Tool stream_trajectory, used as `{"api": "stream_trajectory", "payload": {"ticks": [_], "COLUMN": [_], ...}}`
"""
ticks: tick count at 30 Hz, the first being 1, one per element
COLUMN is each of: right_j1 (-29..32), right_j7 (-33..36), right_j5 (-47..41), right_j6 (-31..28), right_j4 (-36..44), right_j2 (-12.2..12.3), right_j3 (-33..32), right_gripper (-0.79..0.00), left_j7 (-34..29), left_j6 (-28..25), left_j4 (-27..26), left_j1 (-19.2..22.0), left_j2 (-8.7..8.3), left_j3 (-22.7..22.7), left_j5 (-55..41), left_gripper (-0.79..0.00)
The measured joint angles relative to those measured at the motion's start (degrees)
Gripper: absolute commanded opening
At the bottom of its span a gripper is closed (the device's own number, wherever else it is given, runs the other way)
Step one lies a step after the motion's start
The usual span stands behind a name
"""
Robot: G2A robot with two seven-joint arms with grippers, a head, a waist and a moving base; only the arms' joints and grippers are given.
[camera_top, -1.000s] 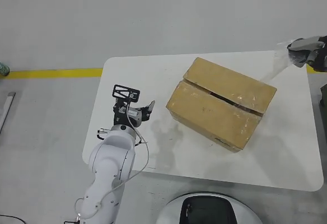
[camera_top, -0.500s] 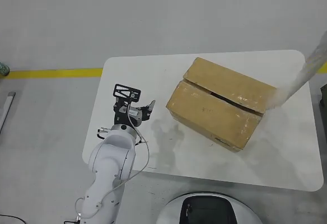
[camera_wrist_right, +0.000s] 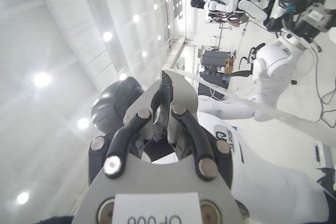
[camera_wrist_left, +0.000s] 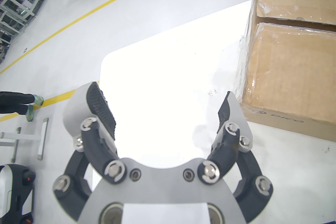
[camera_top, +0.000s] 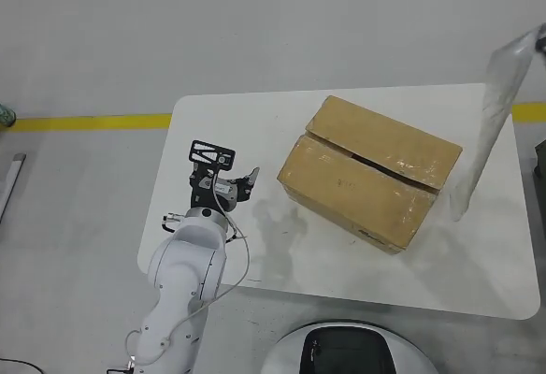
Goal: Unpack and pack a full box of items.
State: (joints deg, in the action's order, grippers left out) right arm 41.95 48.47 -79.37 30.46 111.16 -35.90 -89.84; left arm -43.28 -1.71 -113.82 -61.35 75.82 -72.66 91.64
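In the top view, the left gripper (camera_top: 228, 168) hangs over the bare white table (camera_top: 254, 122) with its fingers spread and nothing between them. The brown cardboard box (camera_top: 371, 173) lies ahead of it and off to one side, near but not touching. The box's long axis runs slantwise across the gripper's line of reach. Its two top flaps are folded down and meet along a seam on that same axis, so its contents are hidden. A long strip of clear plastic tape (camera_top: 493, 117) rises from just beside the box's far end, well away from this gripper. Its lower end is not stuck to the cardboard.

In the left wrist view, the ribbed pads stand wide apart. The box's near short end is just beyond one fingertip, with crinkled clear film along its edges.

In the right wrist view, the right gripper (camera_wrist_right: 166, 88) is raised high and clamped shut on one end of the tape. The strip trails loosely from its tips. The left arm looks nearer the flaps, so opening them would likely fall to it.
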Motion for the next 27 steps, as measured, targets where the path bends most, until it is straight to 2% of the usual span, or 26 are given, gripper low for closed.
{"api": "stream_trajectory", "payload": {"ticks": [8, 13, 20, 27], "right_j1": [1.4, 0.9, -5.2, -13.1], "right_j7": [1.2, 1.0, -1.0, 0.2], "right_j5": [9.1, 9.1, 6.2, 6.1], "right_j6": [-1.1, -4.0, -6.1, -4.8], "right_j4": [-2.9, -6.5, -9.7, -11.3], "right_j2": [-0.6, -1.8, -4.4, -6.6], "right_j3": [8.1, 14.0, 21.7, 26.9], "right_gripper": [-0.785, -0.785, -0.785, -0.785], "left_j7": [0.0, 0.0, 0.0, 0.0], "left_j6": [0.0, 0.0, 0.0, 0.0], "left_j4": [0.0, 0.0, 0.0, 0.0], "left_j1": [0.0, 0.0, 0.0, 0.0], "left_j2": [0.00, 0.00, 0.00, 0.00], "left_j3": [0.0, 0.0, 0.0, 0.0], "left_j5": [0.0, 0.0, 0.0, 0.0], "left_gripper": [0.000, 0.000, 0.000, 0.000]}}
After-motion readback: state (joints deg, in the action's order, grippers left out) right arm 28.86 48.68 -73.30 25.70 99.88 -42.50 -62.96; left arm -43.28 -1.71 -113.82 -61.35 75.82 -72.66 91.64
